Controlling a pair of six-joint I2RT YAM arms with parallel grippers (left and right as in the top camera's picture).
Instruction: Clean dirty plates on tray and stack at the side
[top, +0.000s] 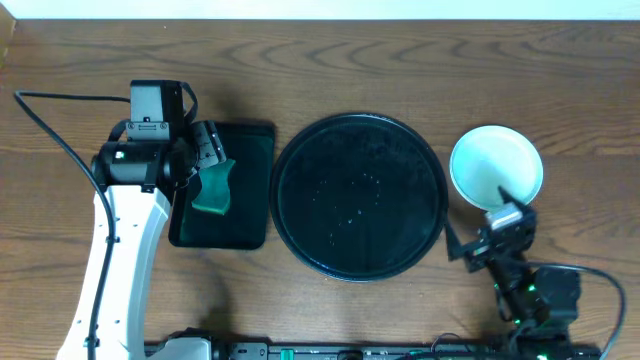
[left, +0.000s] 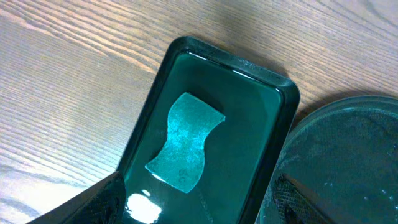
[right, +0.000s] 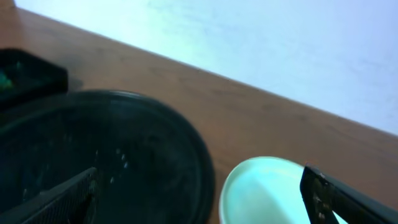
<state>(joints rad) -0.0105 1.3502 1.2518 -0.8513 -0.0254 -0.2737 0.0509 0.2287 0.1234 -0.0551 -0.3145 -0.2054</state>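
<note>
The round black tray sits mid-table with nothing on it but a few water drops; it also shows in the left wrist view and the right wrist view. A pale bowl lies on the wood to the tray's right, seen from above as one disc; it shows in the right wrist view. My right gripper is open just in front of that bowl, holding nothing. My left gripper is open above the rectangular tray, over the green sponge.
The small rectangular black tray lies left of the round tray and holds the green sponge. Bare wood-grain tabletop lies behind and around. A black cable runs along the left arm.
</note>
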